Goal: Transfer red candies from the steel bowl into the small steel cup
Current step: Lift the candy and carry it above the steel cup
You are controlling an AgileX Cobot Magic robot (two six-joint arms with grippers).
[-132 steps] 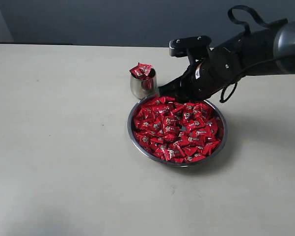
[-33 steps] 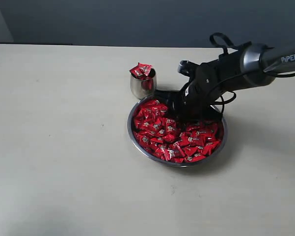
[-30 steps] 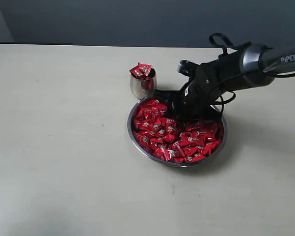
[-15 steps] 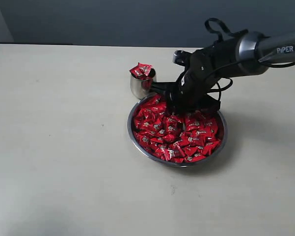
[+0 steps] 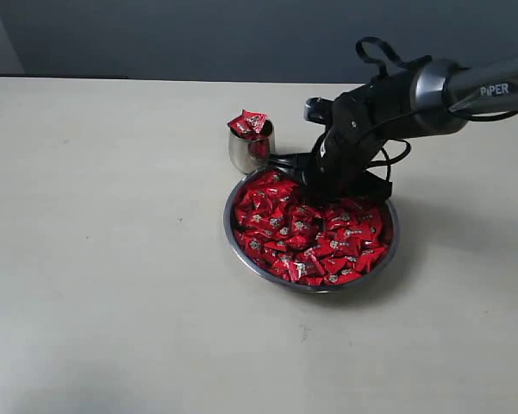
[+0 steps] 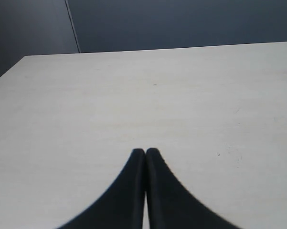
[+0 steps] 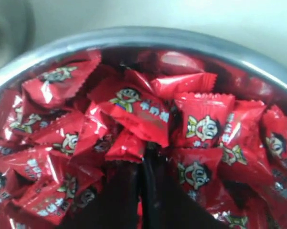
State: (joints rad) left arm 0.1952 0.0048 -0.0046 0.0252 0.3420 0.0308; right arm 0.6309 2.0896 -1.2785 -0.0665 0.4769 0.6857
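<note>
Many red candies (image 5: pixel 306 233) (image 7: pixel 138 109) are filling the steel bowl (image 5: pixel 228 226) (image 7: pixel 133 36). The right pincer (image 5: pixel 313 185) (image 7: pixel 144 157) is reaching down into the heap on the side of the bowl nearest the small steel cup (image 5: pixel 250 152). Its jaws are pressing tight together, and the tips are touching a candy lying right in front of them. Whether a wrapper is caught between them I cannot tell. Ahead of the tips, more candies are lying heaped against the bowl's wall. The cup is standing upright on the surface (image 5: pixel 112 259) (image 6: pixel 133 95) just beside this pincer, outside the bowl and close against its rim, with a few candies poking above its mouth. The left pincer (image 6: pixel 145 152) is hanging over the surface, jaws closed against each other and holding nothing.
</note>
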